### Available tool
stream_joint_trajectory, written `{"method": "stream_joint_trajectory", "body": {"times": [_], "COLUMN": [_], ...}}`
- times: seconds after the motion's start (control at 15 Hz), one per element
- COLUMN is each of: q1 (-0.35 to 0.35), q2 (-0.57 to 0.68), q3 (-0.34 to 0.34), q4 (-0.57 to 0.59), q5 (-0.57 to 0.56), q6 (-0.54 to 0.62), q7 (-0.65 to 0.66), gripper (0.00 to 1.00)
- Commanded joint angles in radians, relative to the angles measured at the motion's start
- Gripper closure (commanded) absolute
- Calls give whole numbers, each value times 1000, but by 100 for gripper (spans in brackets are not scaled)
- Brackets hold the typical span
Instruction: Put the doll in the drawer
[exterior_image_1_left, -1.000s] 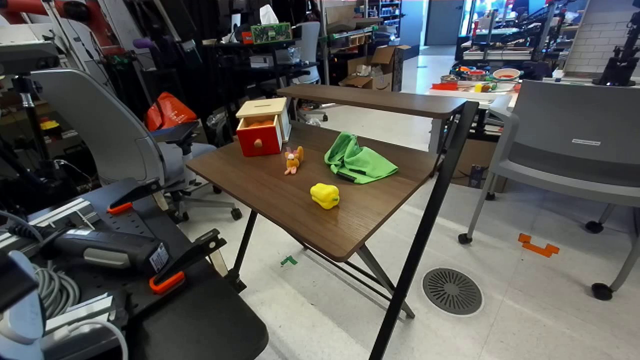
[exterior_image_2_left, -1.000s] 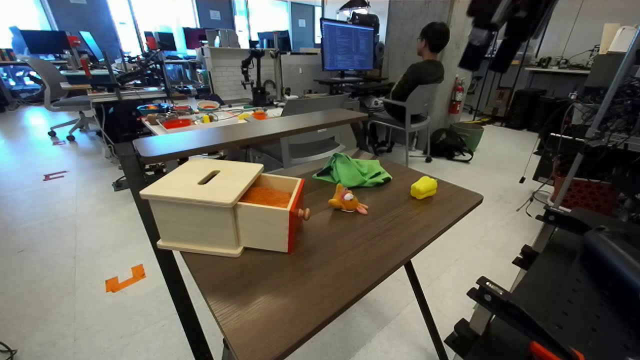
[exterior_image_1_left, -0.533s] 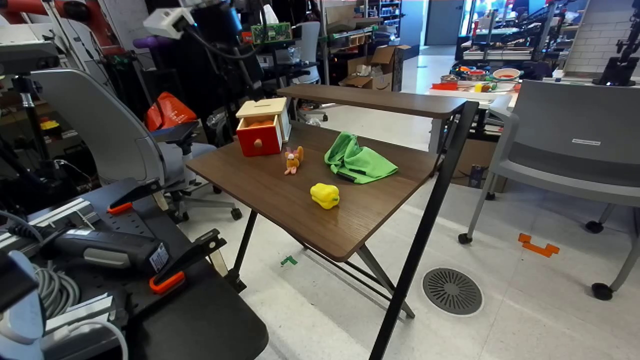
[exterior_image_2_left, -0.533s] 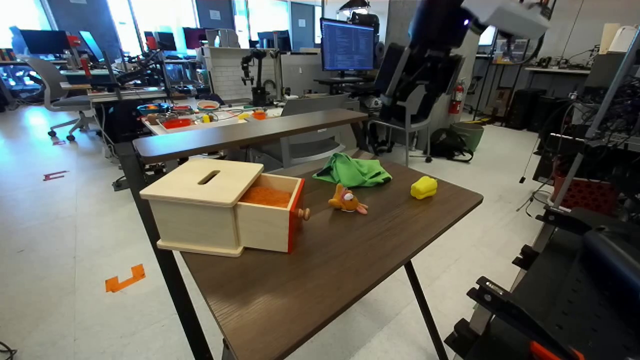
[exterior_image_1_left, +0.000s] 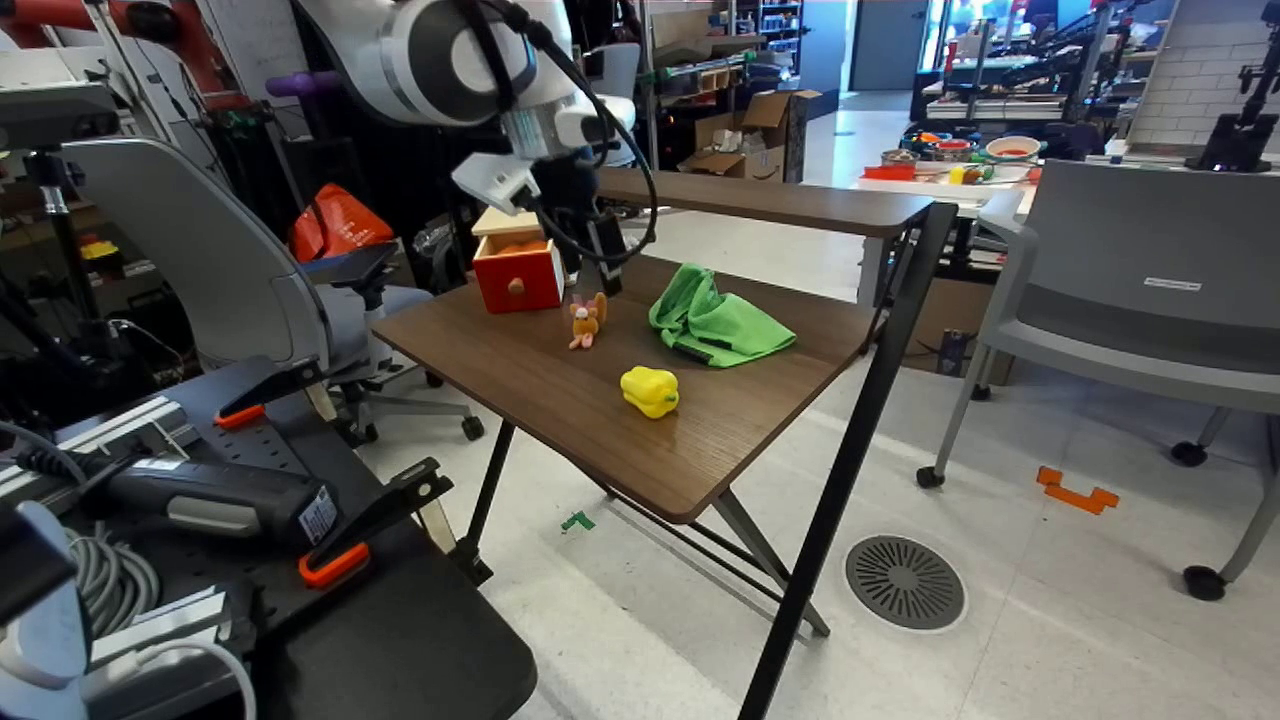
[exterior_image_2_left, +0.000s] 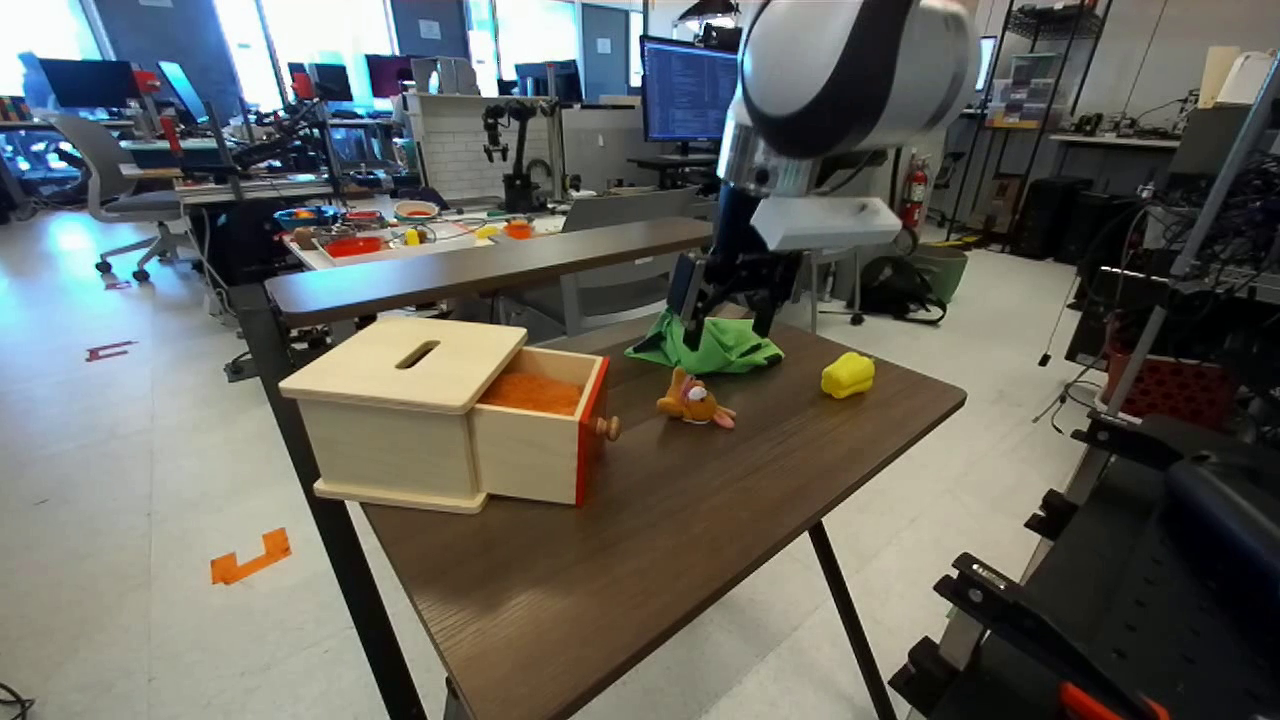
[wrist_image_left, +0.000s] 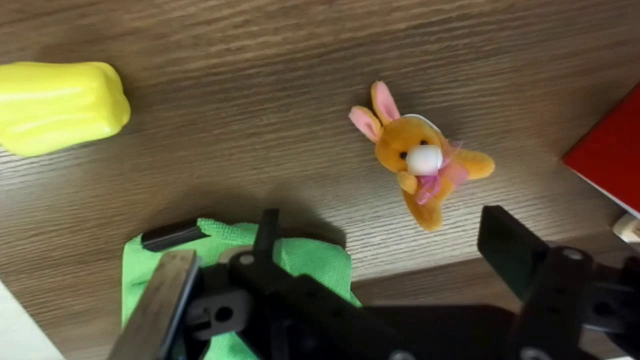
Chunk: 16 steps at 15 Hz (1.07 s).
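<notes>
"So, first entry: changes?"

"Robot arm (exterior_image_2_left: 860, 75), single: swung down over the table (exterior_image_2_left: 650, 560) within the last second, present in both exterior views. Gripper (exterior_image_2_left: 728, 328): pointing down, fingers spread wide, nothing held."

"Doll (wrist_image_left: 417, 155)?"

"Plush, tan, pink ears and bow. Unmoved, on the table between the drawer (exterior_image_2_left: 528, 457) of the wooden box (exterior_image_2_left: 390, 450) and the yellow pepper (exterior_image_2_left: 848, 376), touching neither. In the wrist view it lies just beyond the fingertips; green cloth (wrist_image_left: 317, 257) shows behind one of them."

"Bearing on the task?"

"Judged an approach, grasp not yet made. Drawer part open, orange material (exterior_image_2_left: 532, 393) inside, so no pull seems needed; the next move probably calls for a short shift towards the doll, clear of the cloth."

"Lettering?"

"None legible; brands, none identified. White label (exterior_image_1_left: 1172, 284) on grey chair (exterior_image_1_left: 1160, 235): too small to read. Black tag (wrist_image_left: 172, 235) on cloth: no print made out. Monitor (exterior_image_2_left: 688, 88): text unreadable."
</notes>
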Motion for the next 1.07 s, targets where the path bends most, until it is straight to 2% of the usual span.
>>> {"method": "stream_joint_trajectory", "body": {"times": [0.0, 0.33, 0.4, 0.47, 0.8, 0.87, 0.93, 1.0], "q1": [16, 4, 0, -2, -15, -14, -17, -18], "q2": [200, 294, 297, 297, 261, 246, 230, 221], "q3": [4, 63, 76, 84, 106, 101, 98, 95], "q4": [244, 380, 393, 402, 401, 389, 373, 364], "q5": [19, 35, 41, 46, 79, 81, 80, 79], "q6": [-66, -118, -133, -143, -192, -207, -213, -220], "q7": [-8, -49, -61, -67, -96, -97, -103, -105], "gripper": [0, 0, 25, 26, 65, 23, 27, 27]}}
